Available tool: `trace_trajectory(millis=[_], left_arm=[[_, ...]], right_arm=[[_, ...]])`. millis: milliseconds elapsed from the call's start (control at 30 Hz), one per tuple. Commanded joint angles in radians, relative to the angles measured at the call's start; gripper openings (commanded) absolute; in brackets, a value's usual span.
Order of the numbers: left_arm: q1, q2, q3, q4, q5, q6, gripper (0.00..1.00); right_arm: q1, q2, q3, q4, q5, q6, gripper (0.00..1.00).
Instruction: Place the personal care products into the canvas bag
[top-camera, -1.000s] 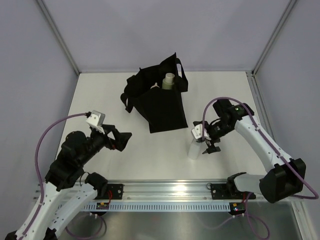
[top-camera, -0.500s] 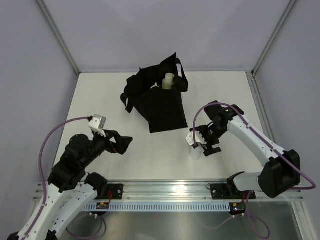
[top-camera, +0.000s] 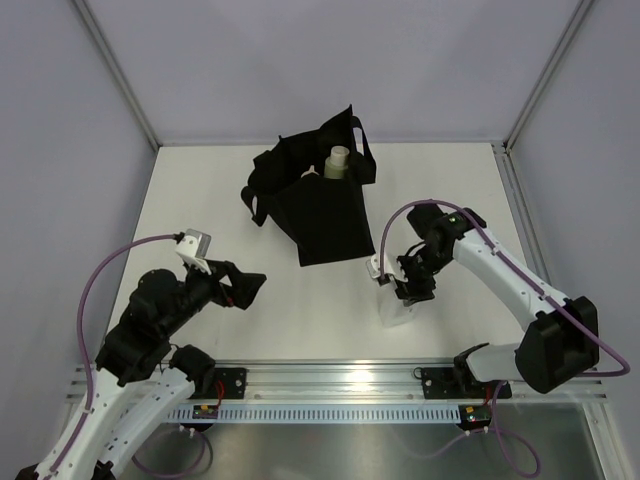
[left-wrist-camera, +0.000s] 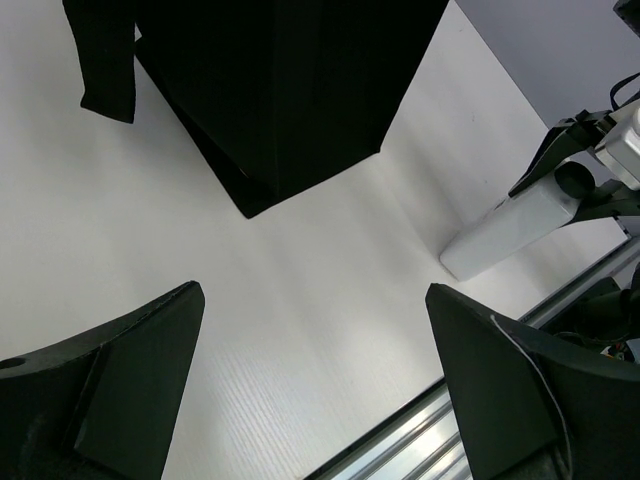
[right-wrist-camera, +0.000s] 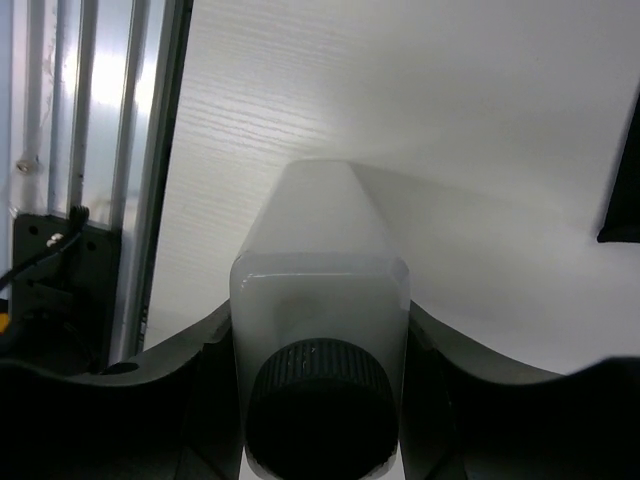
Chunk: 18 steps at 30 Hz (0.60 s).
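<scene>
A clear bottle with a black cap (top-camera: 393, 308) stands on the white table right of centre, and my right gripper (top-camera: 408, 280) is shut on its upper part. In the right wrist view the bottle (right-wrist-camera: 320, 230) sits squeezed between both fingers, its cap (right-wrist-camera: 318, 400) nearest the camera. The black canvas bag (top-camera: 325, 215) lies at the back centre with a beige pump bottle (top-camera: 338, 163) poking from its mouth. My left gripper (top-camera: 245, 285) hovers open over the table's left front, holding nothing; its view shows the bag (left-wrist-camera: 280, 80) and the held bottle (left-wrist-camera: 510, 228).
An aluminium rail (top-camera: 340, 380) runs along the table's near edge, close in front of the bottle. The bag's loop handles (top-camera: 262, 190) hang one at its left side and one at its right. Grey walls enclose the table on three sides.
My right gripper came down over the clear bottle and closed on it. The left arm pulled back slightly toward the near edge, staying open.
</scene>
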Motion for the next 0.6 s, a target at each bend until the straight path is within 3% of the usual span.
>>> trace_trajectory(millis=[0,300,367,567], left_arm=[[-0.001,-0.014,-0.006,0.055,0.026,-0.012,0.99],[0.001,-0.007,0.031,0.04,0.02,-0.009,0.99],[0.001,-0.004,0.036,0.04,0.015,-0.009,0.99],[0.001,-0.004,0.04,0.046,-0.007,-0.029,0.99]], right_arm=[[0.01,-0.074,0.062,0.002,-0.157,0.193,0.0],[0.059,-0.016,0.443,0.113,-0.319,0.643,0.0],[0.08,0.016,0.519,0.174,-0.316,0.791,0.0],[0.149,0.226,0.951,0.332,-0.215,1.116,0.0]])
